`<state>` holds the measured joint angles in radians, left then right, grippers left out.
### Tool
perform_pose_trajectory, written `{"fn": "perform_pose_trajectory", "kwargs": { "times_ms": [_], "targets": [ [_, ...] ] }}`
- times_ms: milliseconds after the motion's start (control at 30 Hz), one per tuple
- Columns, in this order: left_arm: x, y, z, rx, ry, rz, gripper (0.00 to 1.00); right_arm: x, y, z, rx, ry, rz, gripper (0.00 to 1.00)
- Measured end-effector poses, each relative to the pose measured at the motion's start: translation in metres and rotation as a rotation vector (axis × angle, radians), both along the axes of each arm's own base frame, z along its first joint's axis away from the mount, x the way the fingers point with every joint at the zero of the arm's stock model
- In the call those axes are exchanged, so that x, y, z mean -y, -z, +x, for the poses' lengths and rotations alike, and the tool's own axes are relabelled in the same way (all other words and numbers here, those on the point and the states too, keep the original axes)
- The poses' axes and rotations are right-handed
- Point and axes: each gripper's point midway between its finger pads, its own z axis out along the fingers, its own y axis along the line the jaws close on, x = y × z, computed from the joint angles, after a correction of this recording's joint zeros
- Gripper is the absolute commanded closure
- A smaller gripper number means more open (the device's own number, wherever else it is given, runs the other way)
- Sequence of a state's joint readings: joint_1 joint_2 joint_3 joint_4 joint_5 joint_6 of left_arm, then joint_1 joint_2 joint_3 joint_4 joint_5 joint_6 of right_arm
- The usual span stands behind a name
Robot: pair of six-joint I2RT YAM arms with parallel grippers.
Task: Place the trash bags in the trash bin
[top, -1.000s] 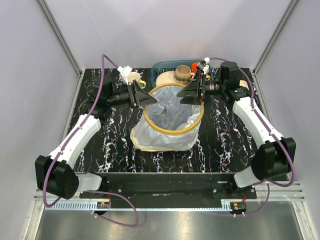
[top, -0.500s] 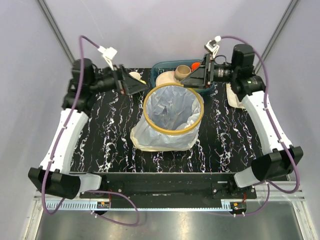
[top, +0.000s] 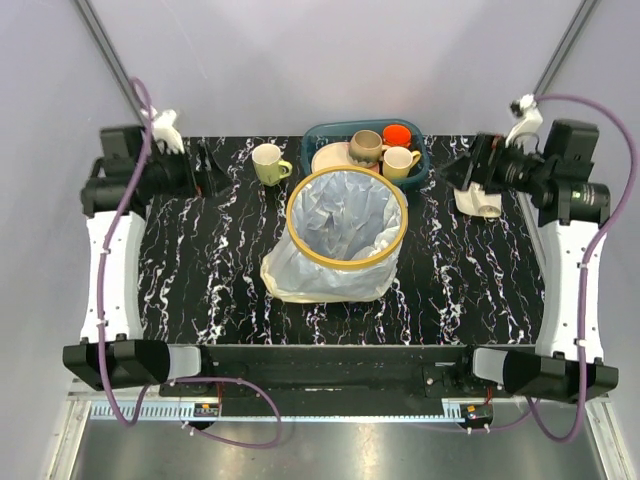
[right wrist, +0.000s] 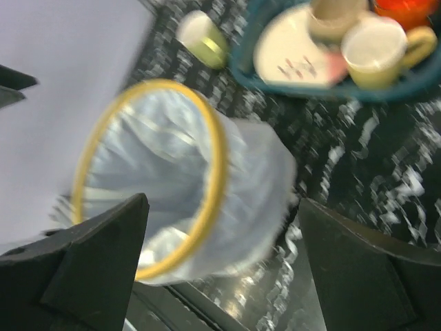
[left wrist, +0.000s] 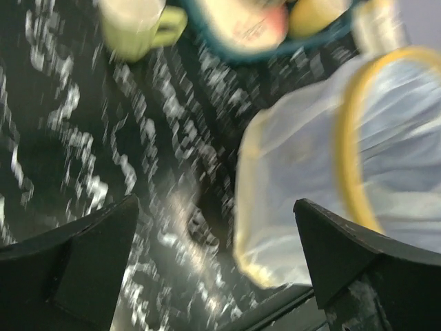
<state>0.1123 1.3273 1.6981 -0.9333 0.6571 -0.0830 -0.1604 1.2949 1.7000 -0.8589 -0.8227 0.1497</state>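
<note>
The trash bin (top: 347, 264) stands upright at the middle of the black marbled table (top: 200, 260), and its yellow rim ring shows as a full circle in the top view. A large translucent trash bag (top: 300, 275) lines it. The film fills the inside, folds over the rim and hangs down the outside in a crinkled skirt that reaches the tabletop, widest toward 7 o'clock.

At 12 o'clock from the bin, just beside its rim, sits a teal oval basket (top: 318, 133). It holds a cream plate (top: 330, 158), a tan mug (top: 365, 146), an orange cup (top: 397, 133) and a yellow mug (top: 400, 160). A yellow-green mug (top: 267, 163) stands on the table at 11 o'clock.

The left gripper (top: 205, 160) hangs at 10 o'clock, well apart from the bin. In its wrist view the two fingers (left wrist: 76, 269) are spread wide with nothing between them, only table, the bag's skirt (left wrist: 289, 172) and the yellow rim (left wrist: 344, 152) beyond, all motion-blurred.

The right gripper (top: 462, 170) hangs at 2 o'clock, also clear of the bin. Its fingers (right wrist: 89, 269) likewise stand wide apart and empty, framing the lined bin (right wrist: 219, 158) and the basket (right wrist: 241, 69). A small whitish item (top: 478, 203) lies on the table just below this gripper; what it is cannot be told.
</note>
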Motion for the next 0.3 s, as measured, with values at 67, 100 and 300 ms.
{"fn": "perform_pose_trajectory", "kwargs": {
  "times_ms": [67, 100, 300],
  "targets": [
    [-0.01, 0.046, -0.003, -0.086, -0.041, 0.056, 0.01, 0.01, 0.033, -0.006, -0.039, 0.037, -0.079, 0.0],
    [-0.015, 0.076, -0.005, -0.14, -0.064, 0.1, 0.01, 0.015, 0.053, -0.009, -0.062, 0.053, -0.118, 0.0],
    [-0.023, 0.181, -0.033, -0.322, -0.099, 0.298, 0.01, 0.037, 0.155, -0.025, -0.236, 0.111, -0.257, 0.0]
  ]
}}
